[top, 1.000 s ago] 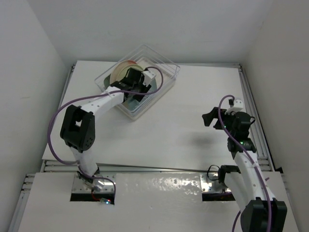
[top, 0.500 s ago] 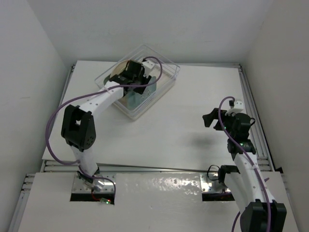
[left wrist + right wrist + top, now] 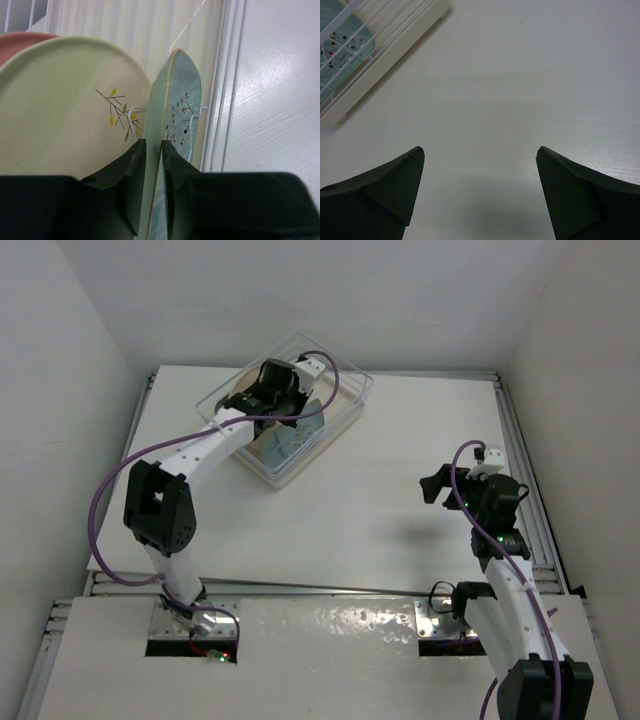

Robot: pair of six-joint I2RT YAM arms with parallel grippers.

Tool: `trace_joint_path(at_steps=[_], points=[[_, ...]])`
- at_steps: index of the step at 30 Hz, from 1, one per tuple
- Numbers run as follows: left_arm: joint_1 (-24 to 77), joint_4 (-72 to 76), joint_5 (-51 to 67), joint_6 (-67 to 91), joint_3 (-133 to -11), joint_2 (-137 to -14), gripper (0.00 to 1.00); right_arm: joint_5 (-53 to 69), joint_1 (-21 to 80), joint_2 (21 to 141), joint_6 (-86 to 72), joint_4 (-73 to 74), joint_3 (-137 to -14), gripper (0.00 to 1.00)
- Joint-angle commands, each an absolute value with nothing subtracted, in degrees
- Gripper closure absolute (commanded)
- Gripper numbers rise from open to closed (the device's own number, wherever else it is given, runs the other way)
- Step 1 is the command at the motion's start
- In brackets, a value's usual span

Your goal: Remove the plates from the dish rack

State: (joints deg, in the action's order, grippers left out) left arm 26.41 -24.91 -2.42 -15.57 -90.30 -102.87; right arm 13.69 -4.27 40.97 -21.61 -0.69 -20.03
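Note:
The clear dish rack (image 3: pixel 345 377) stands at the table's far left, with plates upright in its white slots. In the left wrist view a pale mint-green plate (image 3: pixel 181 100) with a berry sprig stands on edge. My left gripper (image 3: pixel 153 145) is shut on its rim, one finger on each face. A cream-yellow plate (image 3: pixel 60 110) stands just left of it, and a pink rim (image 3: pixel 20 42) shows behind. From above, the left gripper (image 3: pixel 282 412) is inside the rack over the mint plate (image 3: pixel 300 437). My right gripper (image 3: pixel 480 150) hangs open over bare table, holding nothing.
In the right wrist view the rack's white base and wires (image 3: pixel 385 52) show at the upper left, with a mint plate (image 3: pixel 340 50) behind them. The right gripper (image 3: pixel 434 487) hovers at the table's right side. White walls enclose the table.
The left gripper has risen a little and shut its fingers on the mint-green plate's rim. The right arm has barely moved.

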Motion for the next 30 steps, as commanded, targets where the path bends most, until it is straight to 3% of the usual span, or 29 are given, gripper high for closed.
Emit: trace_joint_path(at_steps=[1,6,8,11,13,17,30], points=[[25.9,-24.9,-3.3,-16.6,-88.9,-103.6,0.8,13.4,-4.1,40.3,-20.0,-0.9,-20.2,0.08],[25.9,-23.7,-5.0,-17.7,-87.9,-104.5,0.55,13.7,-4.1,41.3,-20.0,-0.7,-20.8,0.08],[25.9,-22.5,-6.5,-19.0,-86.8,-104.6,0.53,14.2,-4.1,41.5,-20.1,-0.7,-21.1,0.08],[25.8,-21.7,-7.1,-19.9,-85.2,-104.8,0.69,14.5,-4.2,41.8,-20.0,-0.7,-21.3,0.08],[25.8,-22.3,-5.5,-19.5,-84.5,-104.8,0.89,14.2,-4.2,41.7,-19.6,-0.5,-21.4,0.08],[25.8,-23.2,-2.9,-18.4,-84.0,-104.9,1.0,13.6,-4.2,41.4,-19.2,-0.2,-21.4,0.07],[25.9,-28.8,-3.1,-17.6,-101.0,-103.5,1.0,13.7,-4.1,40.7,-19.9,-0.2,-21.8,0.08]])
